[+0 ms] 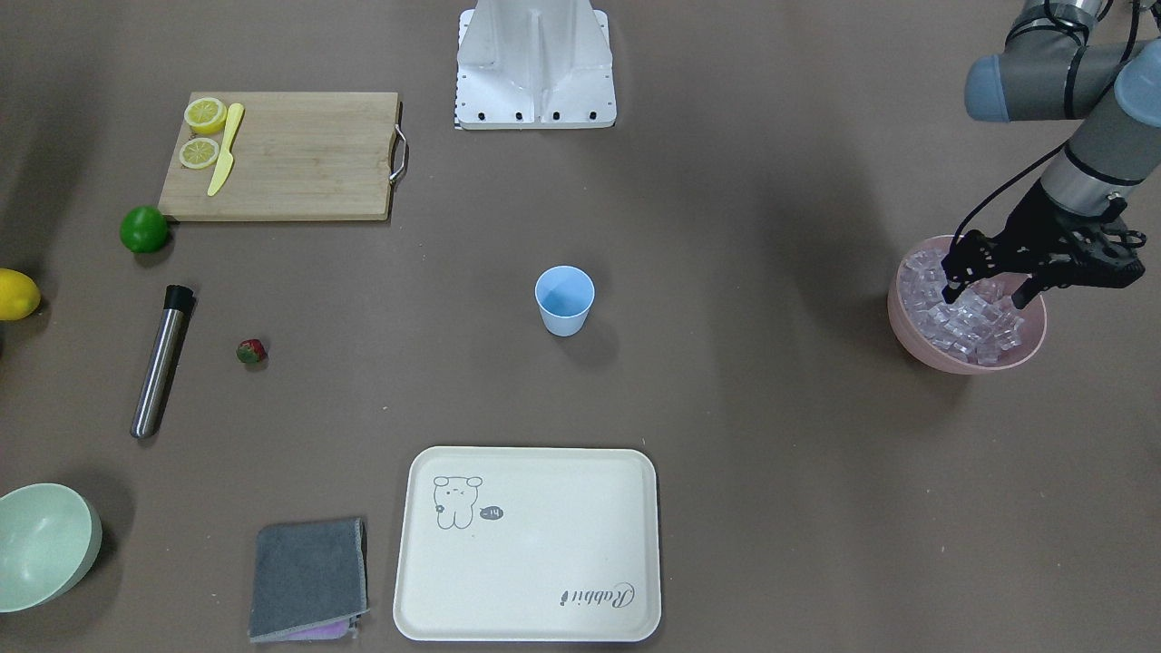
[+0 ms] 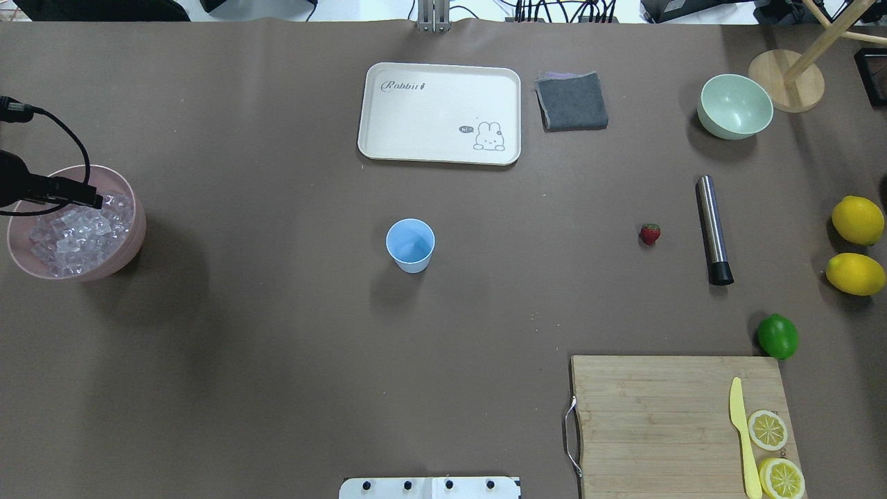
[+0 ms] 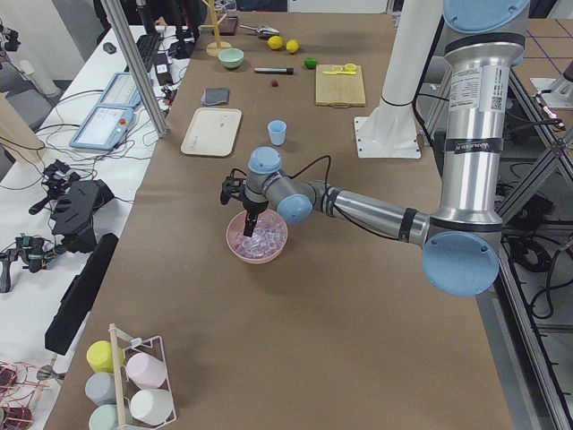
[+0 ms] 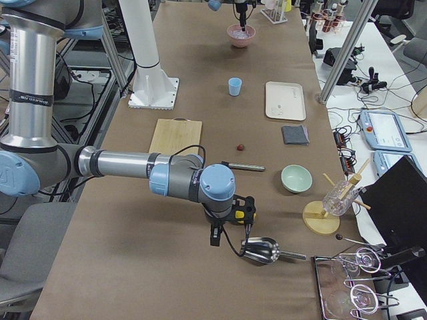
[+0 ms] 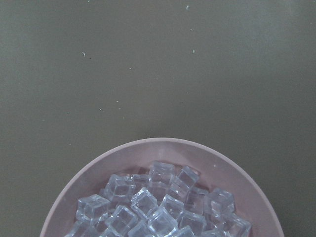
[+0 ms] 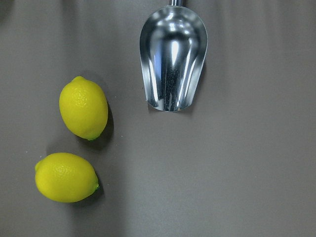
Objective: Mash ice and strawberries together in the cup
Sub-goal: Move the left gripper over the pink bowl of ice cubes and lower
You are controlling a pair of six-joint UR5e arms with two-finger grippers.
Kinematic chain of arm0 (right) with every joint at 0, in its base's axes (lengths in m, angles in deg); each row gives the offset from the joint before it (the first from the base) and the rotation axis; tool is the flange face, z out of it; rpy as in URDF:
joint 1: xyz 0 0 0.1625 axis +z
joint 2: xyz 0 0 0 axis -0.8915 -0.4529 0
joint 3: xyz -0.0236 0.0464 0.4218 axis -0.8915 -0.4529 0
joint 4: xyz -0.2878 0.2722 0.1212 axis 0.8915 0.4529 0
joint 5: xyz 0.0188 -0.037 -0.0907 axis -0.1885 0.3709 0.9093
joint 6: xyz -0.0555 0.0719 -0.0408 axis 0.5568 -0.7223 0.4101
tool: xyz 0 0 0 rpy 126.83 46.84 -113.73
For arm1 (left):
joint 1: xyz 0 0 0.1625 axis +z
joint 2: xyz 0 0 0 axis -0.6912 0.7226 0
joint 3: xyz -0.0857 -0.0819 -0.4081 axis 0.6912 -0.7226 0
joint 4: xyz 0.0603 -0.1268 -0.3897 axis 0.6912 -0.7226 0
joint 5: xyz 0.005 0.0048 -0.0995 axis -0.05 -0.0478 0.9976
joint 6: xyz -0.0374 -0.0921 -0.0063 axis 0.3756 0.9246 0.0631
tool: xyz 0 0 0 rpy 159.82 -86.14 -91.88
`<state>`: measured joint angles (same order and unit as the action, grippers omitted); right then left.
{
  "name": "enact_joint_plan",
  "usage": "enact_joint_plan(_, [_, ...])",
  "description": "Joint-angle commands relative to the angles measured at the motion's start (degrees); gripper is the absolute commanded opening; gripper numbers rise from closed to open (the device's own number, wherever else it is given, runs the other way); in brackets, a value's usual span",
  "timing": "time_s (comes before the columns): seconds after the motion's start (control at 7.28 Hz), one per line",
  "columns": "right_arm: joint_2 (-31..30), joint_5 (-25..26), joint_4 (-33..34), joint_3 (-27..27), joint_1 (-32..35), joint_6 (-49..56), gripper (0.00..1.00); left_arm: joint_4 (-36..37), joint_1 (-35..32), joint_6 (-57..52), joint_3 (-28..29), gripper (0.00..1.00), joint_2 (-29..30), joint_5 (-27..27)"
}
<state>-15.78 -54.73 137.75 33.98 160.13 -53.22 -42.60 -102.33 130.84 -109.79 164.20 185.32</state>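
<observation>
One cup (image 1: 564, 299), well apart from strawberry (image 1: 251, 351)

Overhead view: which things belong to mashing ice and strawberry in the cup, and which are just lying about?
Job: ice, pink bowl, strawberry, cup, steel rod (likely masher), left pincer.
Lying about: tray, cloth, green bowl, lemons, lime, cutting board, yellow knife, lemon slices.

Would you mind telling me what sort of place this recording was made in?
Most likely a robotics lab staged as a drinks station: the left arm reaches over a covered table, teach pendants lie on a side bench, and props include a pink bowl of ice and a cutting board.
</observation>
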Motion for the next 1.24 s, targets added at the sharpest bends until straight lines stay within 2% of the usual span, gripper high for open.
enact_joint_plan(0.0, [0.0, 0.1, 0.0, -0.3, 0.0, 0.0, 1.00, -1.2, 1.8, 0.8, 0.6, 0.98, -0.5, -2.0])
enact_joint_plan(1.1, [-0.4, 0.0, -0.1, -1.2, 0.0, 0.1, 1.00, -1.3, 3.4, 0.1, 0.5, 0.98, -3.3, -2.9])
